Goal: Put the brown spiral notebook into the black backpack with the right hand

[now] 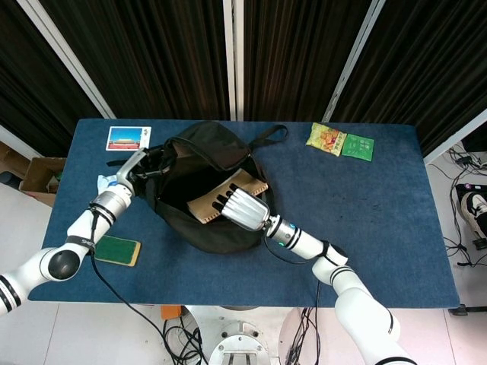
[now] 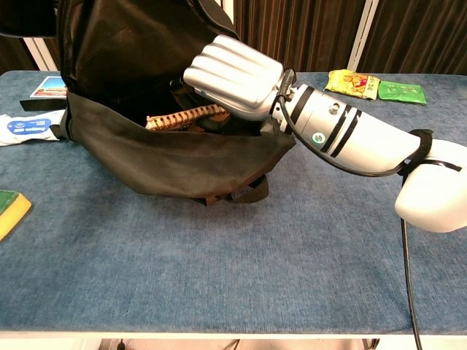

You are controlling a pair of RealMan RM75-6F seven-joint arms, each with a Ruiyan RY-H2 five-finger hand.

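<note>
A blue table (image 1: 380,198) is seen from above and from chest height. At the far left, a green and yellow sponge (image 1: 121,250) lies near the front edge; in the chest view only its corner is shown, the remainder being cut off by the frame. Behind it a white packet (image 2: 28,127) is partly hidden by the left arm, and a picture card (image 1: 128,138) lies near the back edge.

The left hand (image 1: 135,166) is closed on the left rim of the backpack (image 1: 199,163), holding the mouth open; its fingers are largely lost against the black fabric, and in the chest view the hand is mostly out of frame.

Inside the open backpack the notebook (image 1: 225,196) is seen, tilted, with its spiral edge showing above the front wall in the chest view and its lower part hidden inside. The right hand (image 1: 242,208) is curled over the notebook's near end and grips it; the dark fingertips are visible on top of it in the head view.

At the back right, a snack bag (image 1: 326,138) and a green packet (image 1: 358,146) lie side by side.
</note>
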